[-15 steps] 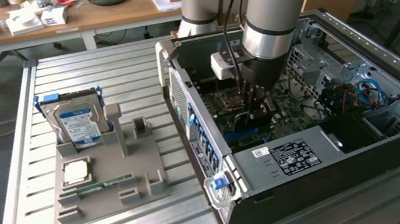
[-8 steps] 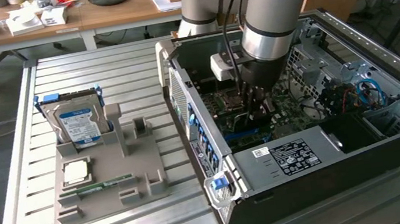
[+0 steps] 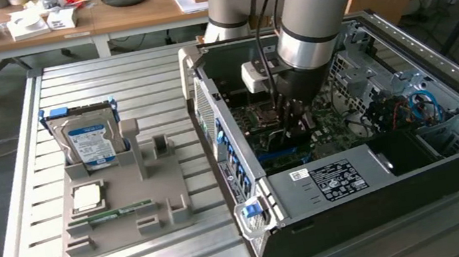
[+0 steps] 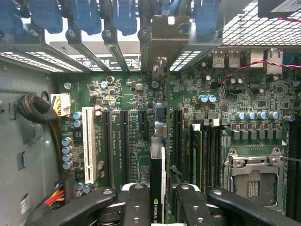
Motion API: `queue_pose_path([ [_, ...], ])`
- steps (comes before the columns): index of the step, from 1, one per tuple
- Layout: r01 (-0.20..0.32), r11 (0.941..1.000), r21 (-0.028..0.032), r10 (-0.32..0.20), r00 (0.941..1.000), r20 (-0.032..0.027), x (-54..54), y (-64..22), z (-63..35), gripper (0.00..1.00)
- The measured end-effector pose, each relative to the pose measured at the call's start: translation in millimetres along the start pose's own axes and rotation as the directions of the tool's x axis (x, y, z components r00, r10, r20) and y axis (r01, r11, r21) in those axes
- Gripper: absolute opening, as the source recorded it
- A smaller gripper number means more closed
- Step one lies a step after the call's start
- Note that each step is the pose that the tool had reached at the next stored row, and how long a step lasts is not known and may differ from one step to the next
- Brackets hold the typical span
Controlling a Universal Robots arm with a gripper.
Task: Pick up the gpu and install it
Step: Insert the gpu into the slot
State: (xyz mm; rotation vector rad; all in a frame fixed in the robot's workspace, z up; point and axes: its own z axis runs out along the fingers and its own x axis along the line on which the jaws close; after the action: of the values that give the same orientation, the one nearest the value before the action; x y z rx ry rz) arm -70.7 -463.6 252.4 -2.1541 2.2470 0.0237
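The gpu (image 4: 157, 176) stands edge-on between my gripper's (image 4: 162, 200) black fingers (image 4: 138, 203), a green logo on its near edge. The gripper is shut on it. The card runs over the green motherboard (image 4: 131, 94), in line with a black expansion slot (image 4: 159, 115), and its metal bracket (image 4: 160, 42) reaches the case's rear slot panel. Whether its edge is seated in the slot I cannot tell. In the exterior view the arm reaches down into the open computer case (image 3: 380, 175), with the gripper (image 3: 293, 123) low over the board.
A white slot (image 4: 88, 143) and black slots (image 4: 124, 141) lie beside the card, with memory sticks (image 4: 197, 150) and a processor socket (image 4: 254, 176) on the other side. A grey holder (image 3: 125, 214) on the slatted table carries a hard drive (image 3: 87, 138), a processor (image 3: 86, 197) and a memory stick (image 3: 120, 212).
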Motion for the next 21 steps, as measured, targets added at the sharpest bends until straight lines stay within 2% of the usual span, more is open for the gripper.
queue_pose_path([
  [21,0.020,0.9998,-0.0007,-0.020,0.9998,0.0026,0.0,-0.1,1.3,0.26],
])
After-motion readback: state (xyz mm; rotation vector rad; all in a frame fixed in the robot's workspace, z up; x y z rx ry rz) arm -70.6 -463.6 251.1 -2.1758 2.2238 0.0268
